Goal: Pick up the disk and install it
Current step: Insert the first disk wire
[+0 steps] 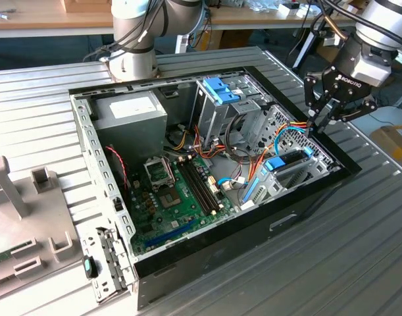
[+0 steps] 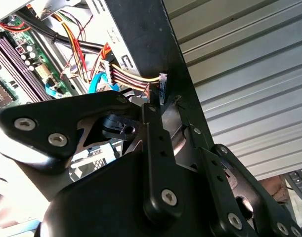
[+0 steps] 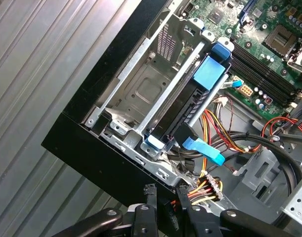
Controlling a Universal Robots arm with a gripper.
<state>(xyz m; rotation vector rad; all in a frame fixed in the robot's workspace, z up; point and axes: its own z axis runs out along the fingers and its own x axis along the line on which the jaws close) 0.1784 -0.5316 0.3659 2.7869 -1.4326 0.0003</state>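
Note:
The disk [image 1: 287, 162] stands on edge in the metal drive cage at the case corner on the exterior view's right. Its light-blue rail runs along the upper edge. In the first wrist view the disk [image 3: 193, 103] sits in the cage slot with a blue tab at each end. My gripper [image 1: 318, 124] hangs above the case's black rim, just past the disk's far end and apart from it. It is part open beside a power connector [image 2: 162, 88] with yellow, red and orange wires. In the first wrist view, the gripper [image 3: 165, 191] is over the rim.
The open computer case [image 1: 339, 172] lies on a ribbed metal table. Inside are a motherboard [image 1: 174, 197], a grey power-supply box [image 1: 128, 108] and an upright blue-tabbed cage [image 1: 220, 92]. Loose wire bundles [image 3: 225, 133] cross beside the drive cage. Grey fixtures [image 1: 16, 197] stand on the exterior view's left.

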